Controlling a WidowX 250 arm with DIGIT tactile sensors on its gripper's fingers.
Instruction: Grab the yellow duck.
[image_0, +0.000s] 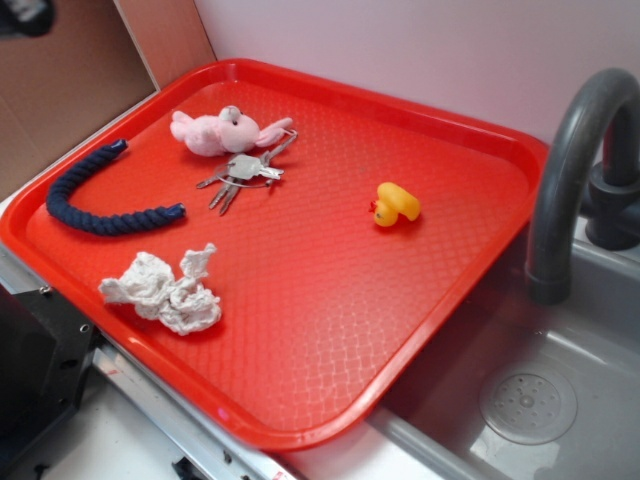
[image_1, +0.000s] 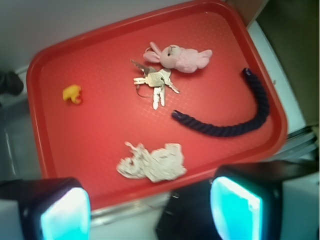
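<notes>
Wrist view, gripper jaws wide and empty, high over red tray, yellow duck alone, well apart from keys, pink plush

You have 5 things on the tray. In the exterior view the duck sits right of centre, well apart from the rest. The plush lies at the back, the keys touching it in front. The rope curves at the left; the rag lies nearest you. The sink is right of the tray.
</notes>
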